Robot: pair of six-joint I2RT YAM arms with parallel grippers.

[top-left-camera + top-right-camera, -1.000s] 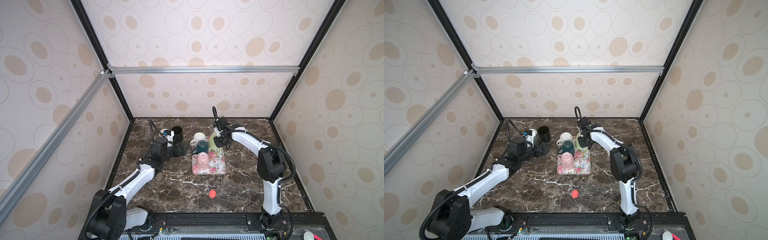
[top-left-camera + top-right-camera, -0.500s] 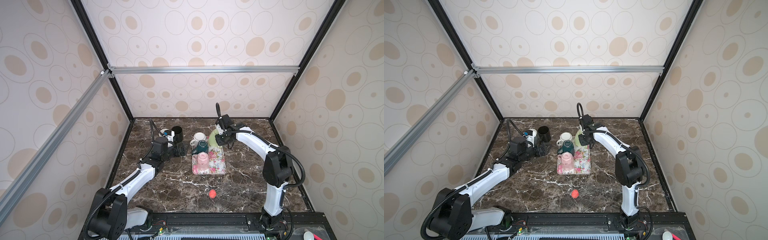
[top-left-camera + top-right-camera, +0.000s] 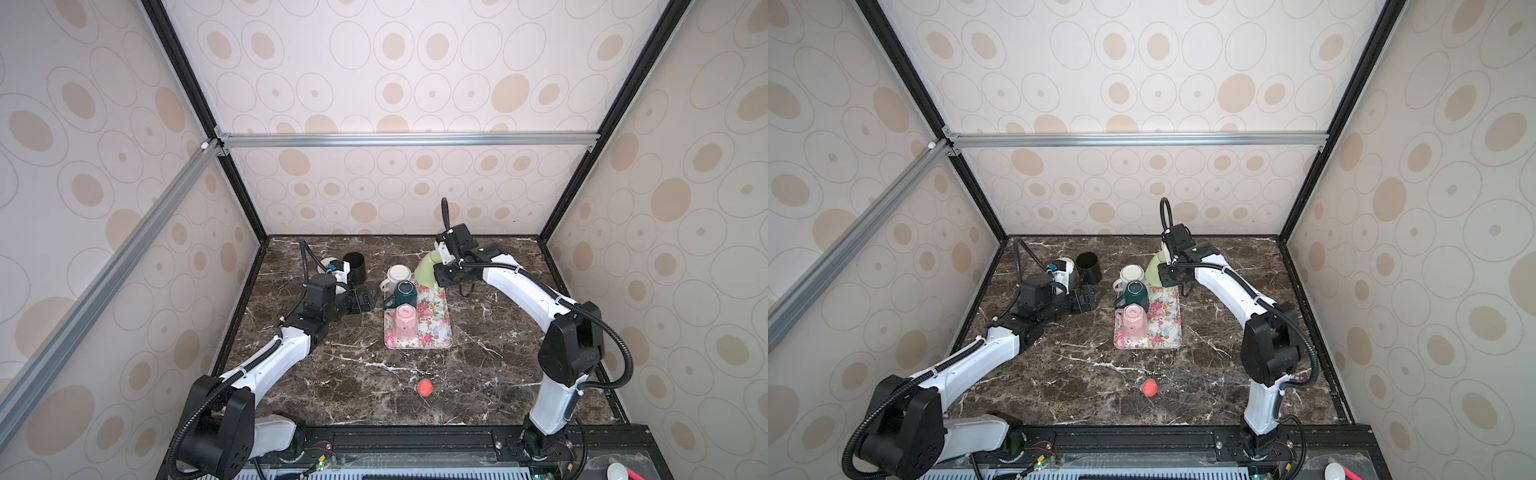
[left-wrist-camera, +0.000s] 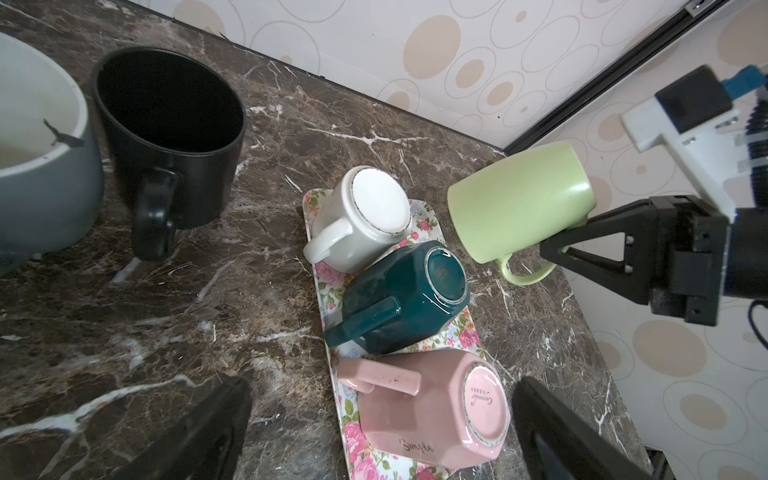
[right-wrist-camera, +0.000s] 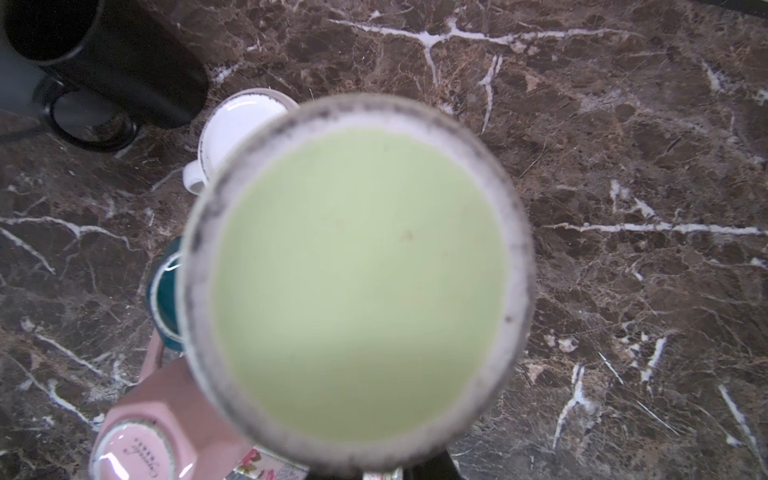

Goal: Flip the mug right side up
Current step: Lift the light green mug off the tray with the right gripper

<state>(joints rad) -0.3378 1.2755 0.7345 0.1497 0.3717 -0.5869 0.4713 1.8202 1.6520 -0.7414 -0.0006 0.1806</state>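
Small red ball point(image 3: 424, 387): lies alone on the dark brown marble table point(image 3: 498, 357), lower centre of both top views.
Left end effector point(image 3: 368, 296): jaws spread wide and holding nothing, left of centre, pointing at the tray.
Floral rectangular tray point(image 3: 438, 332): centre of frame, carrying three upturned mugs in a row.
Pink faceted mug point(image 3: 404, 323): nearest on the tray, base up.
Dark green faceted mug point(image 3: 404, 293): behind the pink one, touching it, base up.
White round mug point(image 3: 398, 275): at the tray's far end, base up.
Light green ceramic mug point(image 4: 519, 203): held off the table over the tray's far right corner, tilted, mouth slanting downward, handle hanging below.
Right end effector point(image 4: 555, 249): closed on the light green mug's handle.
Black cylindrical mug point(image 3: 354, 268): upright on the table, upper left of centre.
Grey round mug point(image 4: 37, 174): just beside the black one, upright.
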